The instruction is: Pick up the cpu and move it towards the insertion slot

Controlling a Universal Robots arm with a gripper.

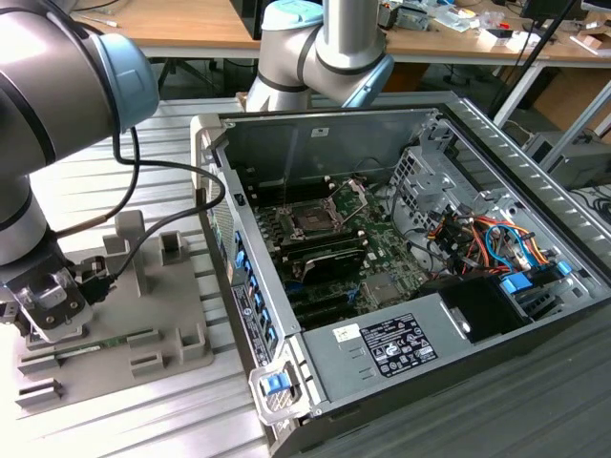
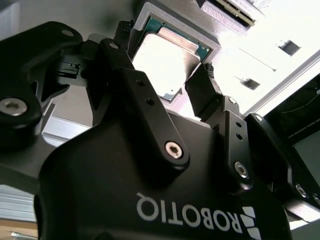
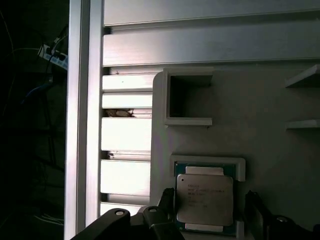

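Grey moulded holder (image 1: pixel 143 315) carries the cpu (image 3: pixel 205 200) flat in a walled pocket near its edge on the exterior view's left, presumably to fix its position for pickup. Metal top up; near-square, the slightly longer side runs along the fingers (image 3: pixel 169 205). Gripper (image 3: pixel 211 207) straddles it, open, not clamped. Insertion slot (image 1: pixel 313 221) well apart, inside the case (image 1: pixel 477 124).

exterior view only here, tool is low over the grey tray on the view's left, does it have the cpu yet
Observer: Not yet. In the first wrist view the cpu lies flat in its grey holder.
Operator: where are the fingers
Observer: In the second wrist view the tool is open, its fingers flanking the cpu, one per side.
Operator: touching it
Observer: First wrist view: a gap shows beside one finger.
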